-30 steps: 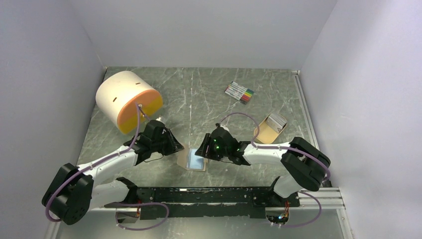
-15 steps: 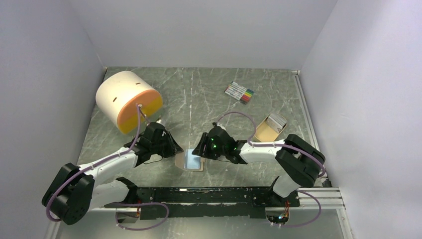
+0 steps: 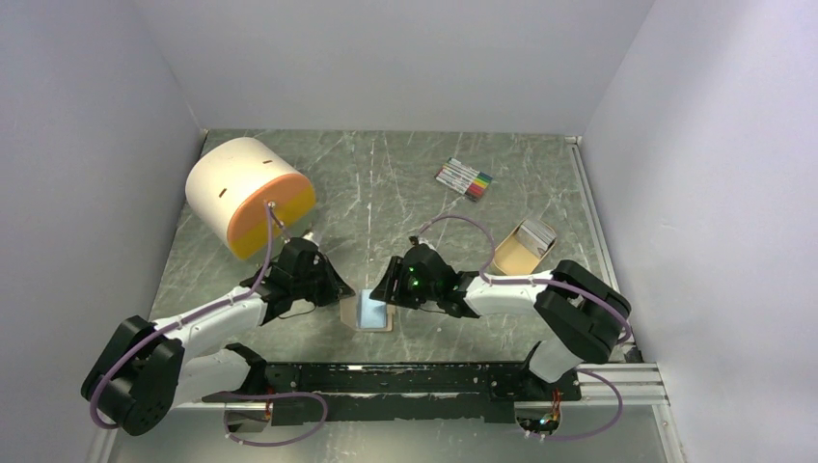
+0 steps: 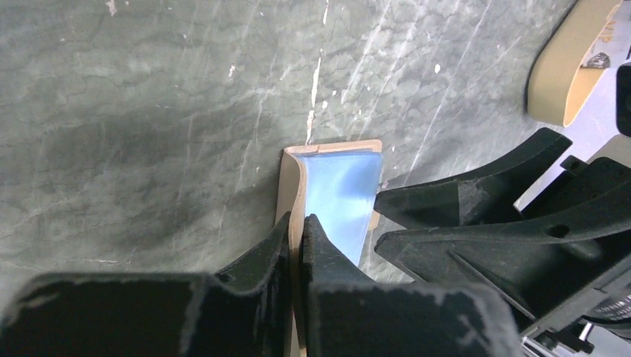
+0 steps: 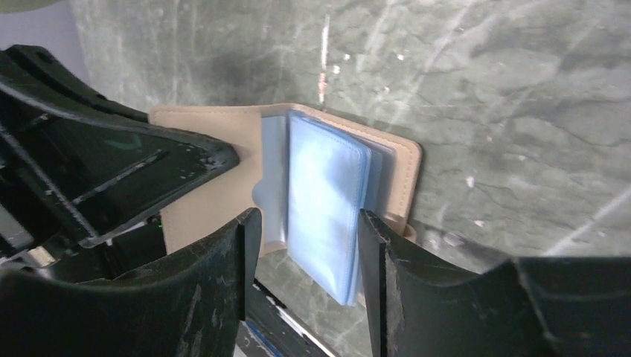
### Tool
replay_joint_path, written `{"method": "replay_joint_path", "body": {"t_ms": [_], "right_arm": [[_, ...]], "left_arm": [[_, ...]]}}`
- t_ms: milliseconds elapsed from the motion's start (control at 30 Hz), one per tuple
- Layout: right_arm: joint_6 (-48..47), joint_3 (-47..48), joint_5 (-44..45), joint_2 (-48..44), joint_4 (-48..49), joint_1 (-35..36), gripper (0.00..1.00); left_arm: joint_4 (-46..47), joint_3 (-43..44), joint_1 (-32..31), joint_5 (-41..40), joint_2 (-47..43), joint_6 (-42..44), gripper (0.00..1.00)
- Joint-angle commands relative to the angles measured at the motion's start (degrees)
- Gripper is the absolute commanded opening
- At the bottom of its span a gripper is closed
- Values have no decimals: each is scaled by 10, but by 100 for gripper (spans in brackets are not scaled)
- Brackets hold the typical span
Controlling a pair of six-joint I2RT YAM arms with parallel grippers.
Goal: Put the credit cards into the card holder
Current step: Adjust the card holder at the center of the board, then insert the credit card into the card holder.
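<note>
Near the 6 o'clock edge of the desk [image 3: 405, 193], between the two arms, we see the card holder [image 3: 371, 314] lying open, with its tan cover against the stone-patterned surface and its pale blue sleeves [image 5: 327, 195] showing inside. At the holder's 9 o'clock side, the left end effector [image 4: 299, 223] is clamped tight on the thin edge of the tan cover. Its two fingers are pressed together with only the leather-look flap between them. On the 3 o'clock side, the right end effector [image 5: 305, 223] sits low over the holder with its jaws about half open. One finger stands on each side of the blue sleeves, gripping nothing, and we cannot tell whether either finger touches the plastic.

We find the credit cards [image 3: 537, 231] well apart from the holder, at about its 2 o'clock. They stand as a small stack at the far end of an open tan tray [image 3: 511, 258]. Farther out, toward 1 o'clock, a bundle of coloured marker pens [image 3: 464, 179] lies on the desk. Toward 10 o'clock from the holder, a large white cylinder [image 3: 231, 178] with an orange end face rests on its side near the desk's left edge.
</note>
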Motion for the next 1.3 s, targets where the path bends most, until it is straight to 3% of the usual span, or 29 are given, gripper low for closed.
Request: {"method": "replay_joint_path", "body": {"t_ms": [0, 200, 300, 433, 500, 600, 700, 967, 1267], "right_arm": [[-20, 19, 41, -25, -70, 1, 55], [-64, 21, 93, -101, -152, -14, 56], [-73, 6, 94, -134, -159, -29, 56], [-78, -8, 88, -138, -152, -37, 56], [-79, -12, 79, -129, -144, -37, 56], [-80, -18, 70, -111, -130, -37, 55], [-79, -17, 67, -96, -127, -37, 55], [-73, -15, 52, -73, -105, -37, 54], [-67, -10, 50, -45, -90, -37, 54]], "left_arm": [[65, -18, 3, 35, -11, -19, 9], [266, -52, 1, 99, 18, -116, 9], [314, -37, -5, 110, 63, -126, 9], [317, -23, -15, 107, 97, -124, 10], [296, -24, -15, 105, 105, -120, 17], [234, -15, -15, 93, 108, -94, 35], [185, -9, -15, 79, 97, -72, 43], [97, -1, -15, 40, 66, -31, 37], [94, 1, -15, 42, 67, -14, 27]]}}
